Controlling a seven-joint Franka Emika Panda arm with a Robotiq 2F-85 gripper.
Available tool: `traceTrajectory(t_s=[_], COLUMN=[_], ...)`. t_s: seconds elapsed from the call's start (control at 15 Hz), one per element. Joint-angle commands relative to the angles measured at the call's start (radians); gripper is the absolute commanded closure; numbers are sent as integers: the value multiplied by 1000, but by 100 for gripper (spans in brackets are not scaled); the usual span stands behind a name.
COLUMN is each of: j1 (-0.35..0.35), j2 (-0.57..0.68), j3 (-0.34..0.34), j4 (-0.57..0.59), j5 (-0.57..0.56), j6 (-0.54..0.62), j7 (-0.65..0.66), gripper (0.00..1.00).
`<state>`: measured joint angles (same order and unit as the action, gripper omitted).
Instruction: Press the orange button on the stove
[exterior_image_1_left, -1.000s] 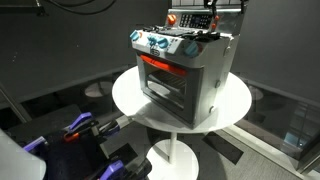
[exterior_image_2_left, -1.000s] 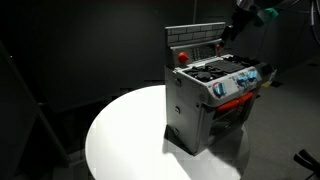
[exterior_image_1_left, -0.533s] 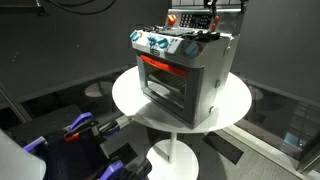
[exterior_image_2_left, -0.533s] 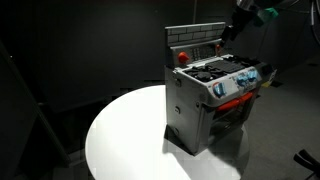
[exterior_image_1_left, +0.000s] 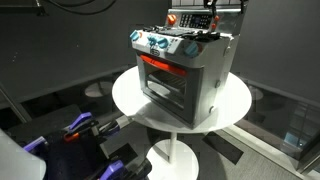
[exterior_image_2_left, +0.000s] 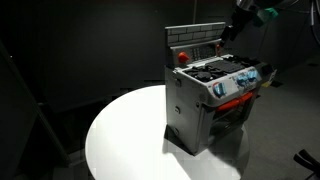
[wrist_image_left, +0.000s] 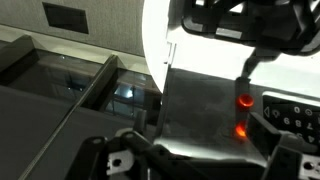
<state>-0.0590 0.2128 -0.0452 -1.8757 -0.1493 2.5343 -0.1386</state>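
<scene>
A toy stove (exterior_image_1_left: 180, 70) (exterior_image_2_left: 210, 95) stands on a round white table. Its orange-red button (exterior_image_1_left: 172, 17) (exterior_image_2_left: 181, 56) sits on the raised back panel at one end. In the wrist view the button (wrist_image_left: 245, 100) glows on the grey panel, with its reflection just below. My gripper (exterior_image_1_left: 212, 14) (exterior_image_2_left: 226, 38) hovers beside the button. In the wrist view my gripper (wrist_image_left: 200, 152) has fingers spread at the lower left and right, empty.
The round white table (exterior_image_1_left: 235, 100) (exterior_image_2_left: 120, 130) stands on a pedestal. The stove has blue knobs (exterior_image_1_left: 155, 43) (exterior_image_2_left: 240, 80) along its front and an orange-trimmed oven door (exterior_image_1_left: 160, 70). Dark walls surround it; clutter (exterior_image_1_left: 80, 128) lies on the floor.
</scene>
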Motion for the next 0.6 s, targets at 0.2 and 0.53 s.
traceTrajectory(t_s=[0.2,0.53], j1=[10,9], j2=[17,25], j3=[-12,-13], j4=[29,35], j5=[-28,-23], j6=[5,9], j7=[35,32], gripper=[0,0])
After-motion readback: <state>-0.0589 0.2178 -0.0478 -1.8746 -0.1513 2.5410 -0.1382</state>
